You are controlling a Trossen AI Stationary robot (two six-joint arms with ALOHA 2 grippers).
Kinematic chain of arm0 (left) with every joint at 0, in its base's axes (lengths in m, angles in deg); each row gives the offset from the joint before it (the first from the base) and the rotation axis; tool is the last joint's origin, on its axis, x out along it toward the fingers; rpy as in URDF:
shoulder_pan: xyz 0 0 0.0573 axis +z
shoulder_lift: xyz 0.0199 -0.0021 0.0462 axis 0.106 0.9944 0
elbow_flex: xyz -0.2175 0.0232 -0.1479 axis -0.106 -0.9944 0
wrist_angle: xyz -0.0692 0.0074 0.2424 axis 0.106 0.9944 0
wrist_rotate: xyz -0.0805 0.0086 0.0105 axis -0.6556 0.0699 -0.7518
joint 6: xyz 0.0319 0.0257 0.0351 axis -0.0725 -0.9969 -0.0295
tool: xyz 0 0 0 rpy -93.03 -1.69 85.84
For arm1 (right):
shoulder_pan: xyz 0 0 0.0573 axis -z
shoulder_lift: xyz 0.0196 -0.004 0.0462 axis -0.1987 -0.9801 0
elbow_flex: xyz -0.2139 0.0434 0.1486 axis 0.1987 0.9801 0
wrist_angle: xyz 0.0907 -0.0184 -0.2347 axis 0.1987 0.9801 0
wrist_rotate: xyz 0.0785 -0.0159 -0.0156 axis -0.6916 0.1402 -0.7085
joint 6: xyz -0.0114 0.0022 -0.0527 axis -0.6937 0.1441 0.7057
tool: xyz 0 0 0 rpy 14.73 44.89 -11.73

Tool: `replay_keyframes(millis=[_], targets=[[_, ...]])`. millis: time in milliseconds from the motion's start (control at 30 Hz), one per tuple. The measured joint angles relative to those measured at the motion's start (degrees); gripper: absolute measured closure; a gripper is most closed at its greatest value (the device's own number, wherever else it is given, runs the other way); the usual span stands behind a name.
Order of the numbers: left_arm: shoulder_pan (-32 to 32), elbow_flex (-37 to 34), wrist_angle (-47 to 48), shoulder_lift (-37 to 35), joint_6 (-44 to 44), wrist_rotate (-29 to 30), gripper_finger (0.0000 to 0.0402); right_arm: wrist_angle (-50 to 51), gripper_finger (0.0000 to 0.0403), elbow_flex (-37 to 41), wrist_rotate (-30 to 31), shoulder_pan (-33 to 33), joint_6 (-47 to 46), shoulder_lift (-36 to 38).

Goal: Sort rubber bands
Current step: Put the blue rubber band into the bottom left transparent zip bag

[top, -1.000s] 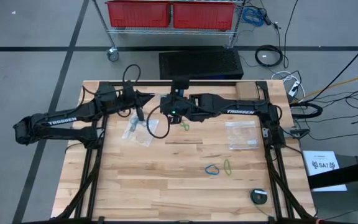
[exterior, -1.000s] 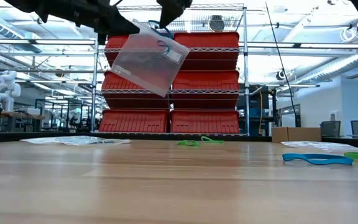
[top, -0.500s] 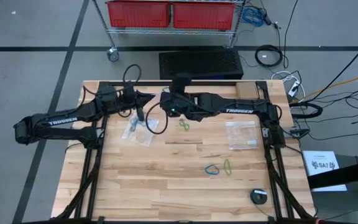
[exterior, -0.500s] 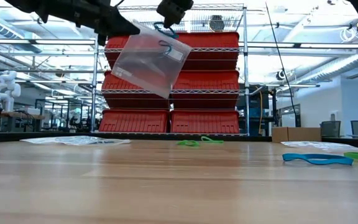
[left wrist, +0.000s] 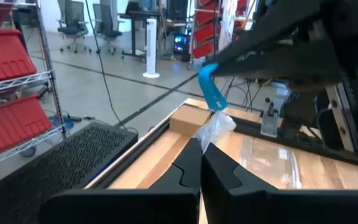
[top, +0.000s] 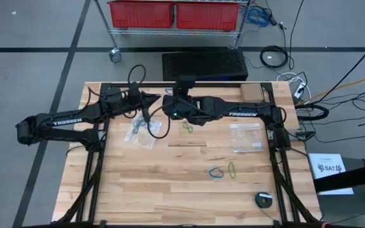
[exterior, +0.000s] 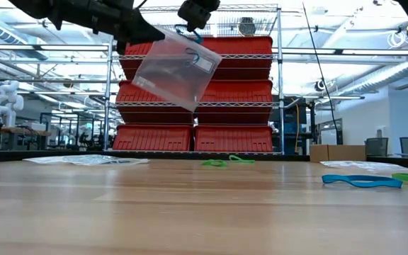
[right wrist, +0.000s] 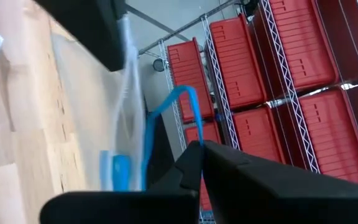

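Note:
My left gripper (exterior: 151, 32) is shut on a clear plastic bag (exterior: 176, 72) held high over the table's far middle. My right gripper (exterior: 192, 23) stands just beside it, shut on a blue rubber band (exterior: 188, 32) at the bag's top. Loose on the table lie a green band (top: 187, 127) and, nearer, a blue band (top: 216, 172) beside a green band (top: 232, 169). In the low view they show as green loops (exterior: 222, 162) and a blue loop (exterior: 362, 181). My left gripper pinches the bag's upper corner (left wrist: 211, 132) between its two fingers, coming level from the table's left. The bag hangs tilted below the fingers, lifted clear of the table. My right gripper pinches the blue band's upper end (right wrist: 188, 102) between its fingertips, coming from the right. The band hangs down from the fingers, and its lower part (exterior: 190, 54) shows through the bag's wall.
A second clear bag with bands in it (top: 142, 135) lies flat under the held one. Another clear bag lies toward the right. A small round dark object (top: 264, 199) sits near the right front corner. Red bins on a wire shelf (exterior: 232, 92) stand beyond the far edge.
My left gripper has shifted a little toward the right and the bag has tipped with it, its free lower corner swinging right. My right gripper has risen slightly, so that the blue band's loop shows above the bag's top edge.

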State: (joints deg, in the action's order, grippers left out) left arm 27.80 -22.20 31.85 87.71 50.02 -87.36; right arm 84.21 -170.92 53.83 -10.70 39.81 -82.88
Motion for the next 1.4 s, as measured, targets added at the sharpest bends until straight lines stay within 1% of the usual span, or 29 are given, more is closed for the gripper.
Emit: replay_keyframes(millis=[367, 500, 733, 800, 900, 967, 1400], targets=[[0.90, 0.00, 0.09, 0.00, 0.00, 3.33, 0.0400, 0.66, 0.0403, 0.00, 0.11, -1.65, -0.73, -0.23], [1.61, 0.00, 0.03, 0.00, 1.30, 3.44, 0.0400, 2.07, 0.0403, 0.06, -0.14, -1.66, -1.97, -0.95], [1.51, 0.00, 0.71, 0.00, 1.38, 3.41, 0.0400, 1.32, 0.0403, 0.59, 0.13, -0.24, -1.62, -2.03], [1.51, 0.00, 1.02, 0.00, 1.36, 3.41, 0.0400, 0.95, 0.0403, 0.60, 1.03, -0.27, -0.96, -2.04], [1.51, 0.00, 1.48, 0.00, 1.36, 3.37, 0.0400, -0.51, 0.0403, 0.59, 5.79, -0.55, 1.69, -2.02], [1.51, 0.00, 1.81, 0.00, 1.36, 3.34, 0.0400, -1.48, 0.0403, 0.59, 7.84, -0.73, 3.10, -2.02], [1.51, 0.00, 1.14, 0.00, 1.63, 3.17, 0.0400, -1.93, 0.0403, 0.61, 7.29, -0.82, 3.02, -2.00]])
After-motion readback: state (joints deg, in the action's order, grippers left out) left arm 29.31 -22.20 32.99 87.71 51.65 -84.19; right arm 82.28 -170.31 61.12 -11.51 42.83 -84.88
